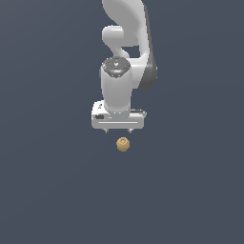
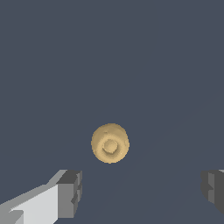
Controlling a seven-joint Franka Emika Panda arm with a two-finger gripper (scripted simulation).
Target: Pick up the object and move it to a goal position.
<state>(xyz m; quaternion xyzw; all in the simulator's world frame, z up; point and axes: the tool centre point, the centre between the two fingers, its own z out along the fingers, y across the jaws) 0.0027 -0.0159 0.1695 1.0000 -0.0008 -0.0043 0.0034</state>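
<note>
The object is a small tan-gold roundish lump lying on the dark grey floor, just in front of the white arm in the exterior view. In the wrist view the object shows a round dimple on its upper face. My gripper hangs above it, slightly toward the exterior view's left, with only short finger stubs visible. In the wrist view the gripper is open and empty; one dark fingertip and the other stand wide apart, and the object lies beyond the gap, nearer the first fingertip.
The dark grey floor spreads evenly all around. The white arm rises behind the gripper. No goal marker shows in either view.
</note>
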